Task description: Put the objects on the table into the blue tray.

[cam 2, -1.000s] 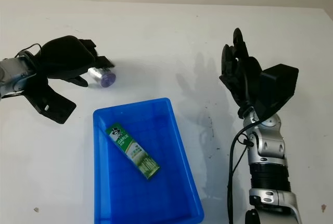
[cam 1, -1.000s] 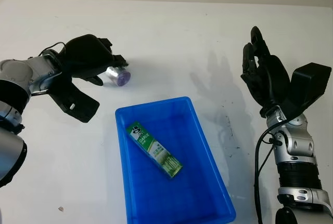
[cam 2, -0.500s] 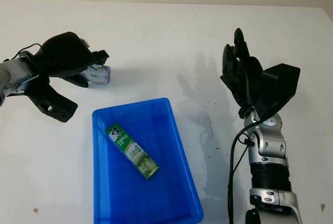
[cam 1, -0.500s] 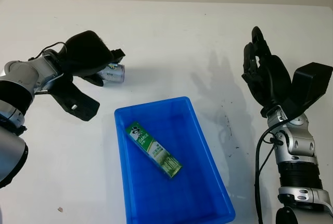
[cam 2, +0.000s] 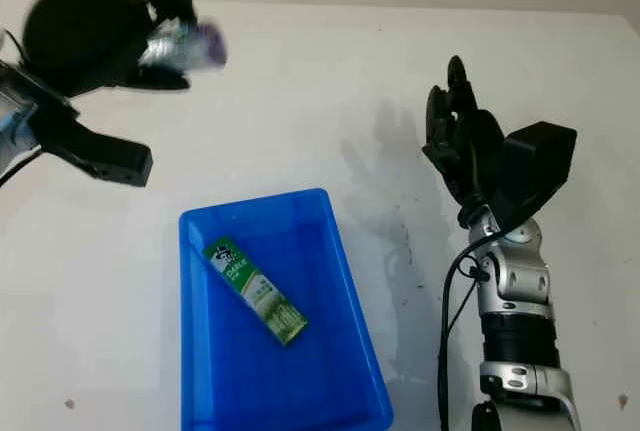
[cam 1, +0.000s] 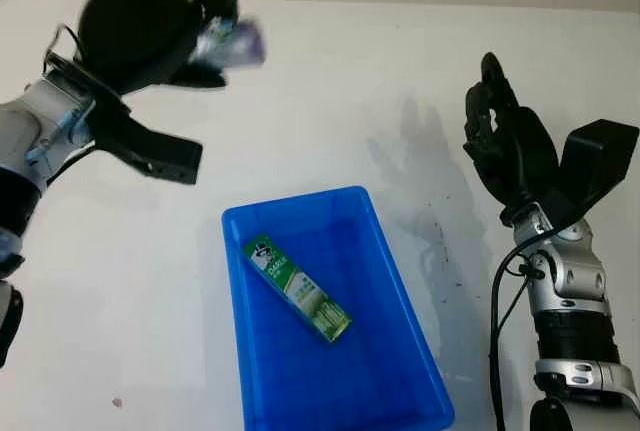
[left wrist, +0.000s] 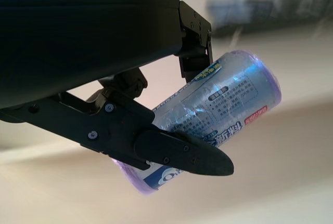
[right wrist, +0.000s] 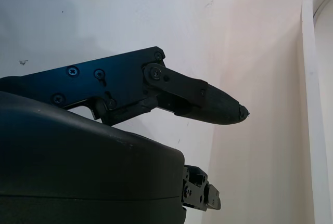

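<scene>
Now, view by view.
Head views: the left hand [cam 1: 140,26] is raised over the far left of the table [cam 1: 330,81], fingers closed around the small can [cam 1: 228,39]; it is blurred here, so its label cannot be read. The blue tray [cam 1: 410,351] holds a green carton [cam 1: 298,288]. The right hand [cam 2: 465,151] is open, held up at the right.
Left wrist view: the can [left wrist: 218,107] looks light, stiff and smooth, probably slippery; the fingers [left wrist: 177,154] take it around the body, which seems the best place. Its middle is partly hidden by the hand.
Right wrist view: the right hand's fingers [right wrist: 208,99] hold nothing above the table.
</scene>
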Available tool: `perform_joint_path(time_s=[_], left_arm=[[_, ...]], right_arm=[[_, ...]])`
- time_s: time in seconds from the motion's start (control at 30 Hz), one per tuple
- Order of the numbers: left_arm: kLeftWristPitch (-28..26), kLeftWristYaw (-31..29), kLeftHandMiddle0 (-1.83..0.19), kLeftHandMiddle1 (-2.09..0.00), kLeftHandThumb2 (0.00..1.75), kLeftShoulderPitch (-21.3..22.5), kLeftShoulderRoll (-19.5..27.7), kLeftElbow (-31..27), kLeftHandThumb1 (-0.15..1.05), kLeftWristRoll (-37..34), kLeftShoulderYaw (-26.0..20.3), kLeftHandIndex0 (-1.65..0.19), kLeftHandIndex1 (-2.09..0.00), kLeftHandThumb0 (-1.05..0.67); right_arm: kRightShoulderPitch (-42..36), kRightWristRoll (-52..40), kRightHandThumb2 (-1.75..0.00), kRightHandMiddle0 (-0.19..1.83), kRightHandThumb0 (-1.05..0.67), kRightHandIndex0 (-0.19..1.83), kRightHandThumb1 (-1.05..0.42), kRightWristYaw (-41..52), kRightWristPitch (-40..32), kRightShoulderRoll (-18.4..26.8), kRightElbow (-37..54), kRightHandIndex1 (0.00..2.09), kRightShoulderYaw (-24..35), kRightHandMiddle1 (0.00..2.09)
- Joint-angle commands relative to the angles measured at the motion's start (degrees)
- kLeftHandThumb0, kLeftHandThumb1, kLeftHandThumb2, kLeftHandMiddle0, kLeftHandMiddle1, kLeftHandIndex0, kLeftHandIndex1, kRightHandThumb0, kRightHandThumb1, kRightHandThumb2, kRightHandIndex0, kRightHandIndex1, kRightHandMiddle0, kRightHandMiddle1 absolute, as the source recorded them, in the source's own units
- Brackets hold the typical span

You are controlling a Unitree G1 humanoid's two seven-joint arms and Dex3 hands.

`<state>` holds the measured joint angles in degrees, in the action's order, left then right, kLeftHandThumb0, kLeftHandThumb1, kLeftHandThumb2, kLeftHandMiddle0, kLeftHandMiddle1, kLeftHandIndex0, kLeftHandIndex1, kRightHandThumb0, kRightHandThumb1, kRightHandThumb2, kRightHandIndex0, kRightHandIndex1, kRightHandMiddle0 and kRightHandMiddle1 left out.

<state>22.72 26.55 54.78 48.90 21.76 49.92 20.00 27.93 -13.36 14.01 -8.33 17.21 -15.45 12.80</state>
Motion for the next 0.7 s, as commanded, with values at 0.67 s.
perform_joint_path(time_s=[0.67], left_arm=[[-4.34,-56.34,-1.19,-2.09,0.21,-23.97,-6.78,-40.41,1.05,-43.3,-8.62,-1.03,-2.09,-0.46]], right_arm=[[0.56,0.33,-0.67,-0.19,-0.7,-0.19,-1.05,-0.23,0.14,-0.54,-0.43,0.0,-0.99,0.0]])
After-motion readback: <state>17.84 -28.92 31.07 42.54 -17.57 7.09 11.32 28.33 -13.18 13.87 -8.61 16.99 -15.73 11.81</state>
